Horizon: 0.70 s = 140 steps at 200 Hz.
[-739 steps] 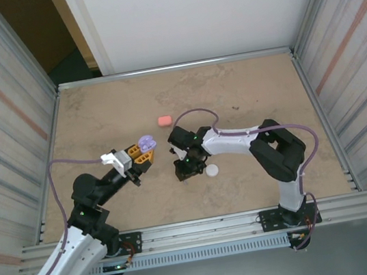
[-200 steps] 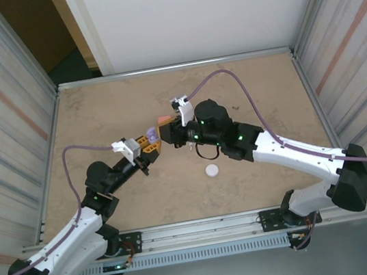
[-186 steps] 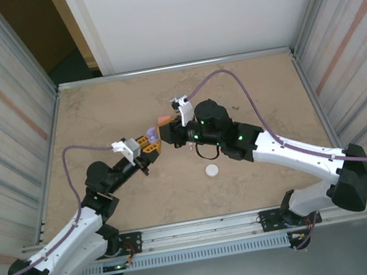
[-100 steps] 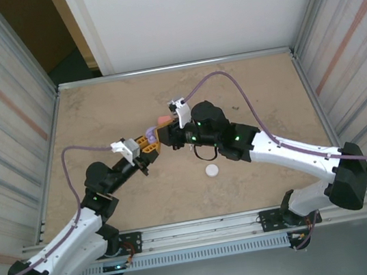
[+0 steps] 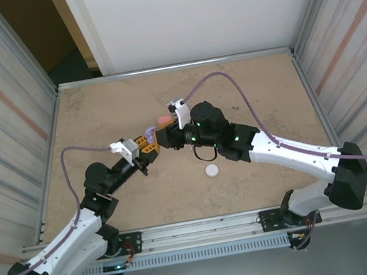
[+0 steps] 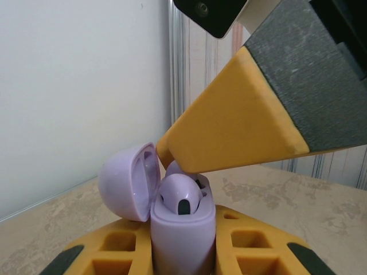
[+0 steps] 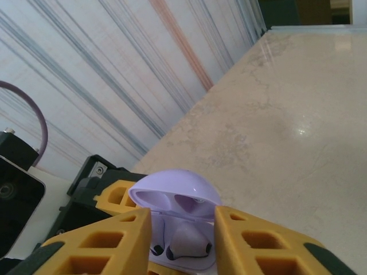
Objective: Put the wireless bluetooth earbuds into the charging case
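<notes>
My left gripper is shut on a purple charging case, held upright above the table with its lid swung open. Two purple earbuds sit in the case, their rounded heads sticking up. My right gripper meets the case from the right. In the right wrist view its yellow fingers stand apart on either side of the earbuds, with gaps showing, so the right gripper is open. One right finger hangs just over the case.
A pink case lies on the table just behind the two grippers, partly covered by them. A white round case lies in front of the right arm. Striped walls close in both sides of the beige table.
The right gripper has come up from the table by the white case to the purple case. In the last second it has edged a little left over the case. The left arm holds still.
</notes>
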Available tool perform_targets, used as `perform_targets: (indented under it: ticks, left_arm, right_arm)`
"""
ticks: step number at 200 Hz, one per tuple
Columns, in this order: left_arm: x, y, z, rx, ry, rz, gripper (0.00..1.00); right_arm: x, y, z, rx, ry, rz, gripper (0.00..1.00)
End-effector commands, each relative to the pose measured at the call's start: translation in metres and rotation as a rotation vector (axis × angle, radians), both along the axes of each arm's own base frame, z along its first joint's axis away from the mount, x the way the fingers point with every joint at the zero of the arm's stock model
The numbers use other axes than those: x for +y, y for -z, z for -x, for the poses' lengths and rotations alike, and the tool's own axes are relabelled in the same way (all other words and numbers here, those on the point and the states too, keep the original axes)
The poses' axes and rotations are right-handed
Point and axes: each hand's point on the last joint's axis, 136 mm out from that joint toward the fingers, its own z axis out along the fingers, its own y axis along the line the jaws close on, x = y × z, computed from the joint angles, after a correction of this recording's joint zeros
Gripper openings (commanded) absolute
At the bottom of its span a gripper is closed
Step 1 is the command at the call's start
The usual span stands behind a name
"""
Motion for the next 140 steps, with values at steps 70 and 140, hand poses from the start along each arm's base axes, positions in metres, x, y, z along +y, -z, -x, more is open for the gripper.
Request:
perform_targets:
  ticks: [70,140]
  left_arm:
    - [-0.001,-0.018,0.006,-0.047,0.021,0.033,0.0]
    - [-0.003,-0.023,0.007,-0.047,0.035,0.044,0.0]
  right_arm:
    - [-0.04,-0.042,0.0,-0.129,0.036,0.035,0.49]
    - [-0.085,-0.052,0.001,-0.175,0.086,-0.006,0.67]
